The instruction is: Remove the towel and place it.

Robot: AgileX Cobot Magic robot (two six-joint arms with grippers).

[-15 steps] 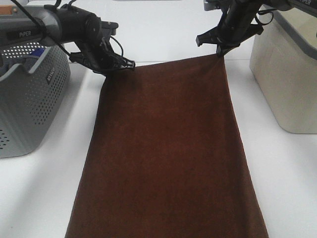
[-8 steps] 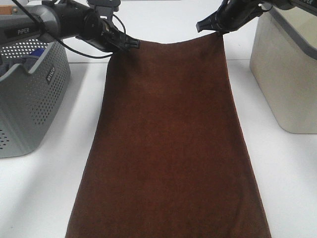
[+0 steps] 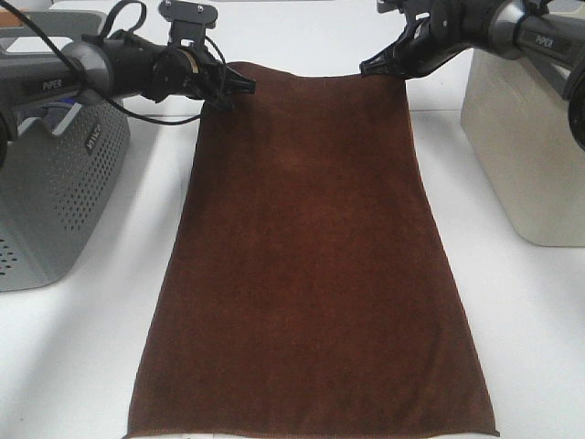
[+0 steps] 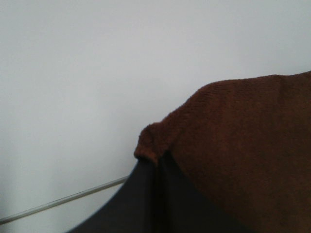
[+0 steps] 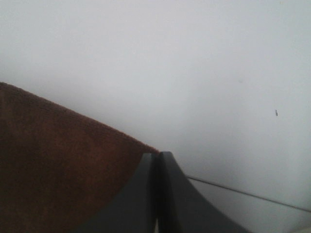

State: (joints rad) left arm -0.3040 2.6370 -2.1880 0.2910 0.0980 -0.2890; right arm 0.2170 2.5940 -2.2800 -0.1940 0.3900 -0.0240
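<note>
The towel [image 3: 311, 256] is seen spread lengthwise down the middle of the white table [image 3: 521, 320], between the grey perforated basket [image 3: 55, 183] on the left and the cream bin [image 3: 530, 137] on the right; its near hem is lying flat at the front of the table, while its far edge is held up by both arms. The left gripper [image 3: 233, 87] is clamped tight on the far left corner, and in the left wrist view the cloth is shown bunched right at the tips of the closed jaws; the right gripper [image 3: 388, 66] is likewise pinched shut on the far right corner, the hem being seen to run straight into its closed jaws in the right wrist view. The removal is judged to be done, since no part of the towel is seen in or over the basket; a blue item [image 3: 55, 108] is glimpsed inside the basket and is left alone. The placing is judged to be under way but unfinished: the far edge is not yet laid down, and both corners are not yet released; once those two steps are made, the task would be taken as complete.
</note>
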